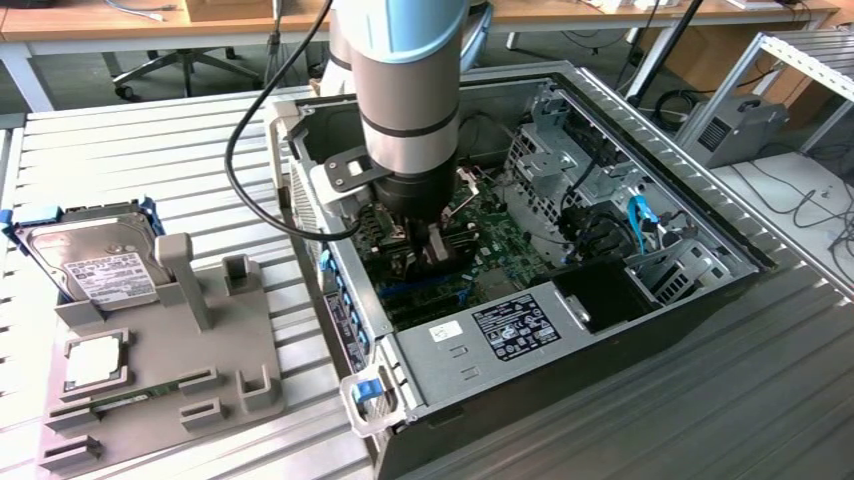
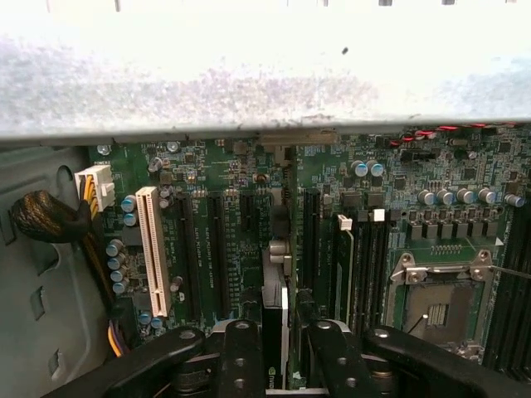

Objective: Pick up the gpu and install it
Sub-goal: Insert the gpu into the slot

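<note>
Inside the open computer case [image 1: 694, 215]: the arm [image 1: 400, 90] reaches straight down, its grey and blue wrist vertical, the gripper [image 1: 430, 245] low over the motherboard [image 1: 514, 235].

Arm pose: upright column, a black cable [image 1: 247, 160] looping off it toward the exterior view's left.

Gripper state: black fingers [image 2: 241, 361] closed in on the gpu [image 2: 275, 332], one on each face of the card.

Gpu position: held edge-on between the fingers, standing upright over the expansion slots [image 2: 217, 249]; whether it is seated in a slot I cannot tell.

Gpu look: thin card, dark faces with a pale edge in the wrist view.

Motherboard: green board, long black slots, one white slot [image 2: 153, 249], small blue-topped capacitors [image 2: 116, 261], a metal-framed CPU socket [image 2: 438, 303].

Case: grey sheet metal, perforated drive cage, labelled power supply [image 1: 501, 335] at the near end.

Beside the case: a grey holder tray [image 1: 174, 370] on the ribbed metal table [image 1: 120, 150], carrying a silver hard drive [image 1: 96, 262] with a white label.
</note>
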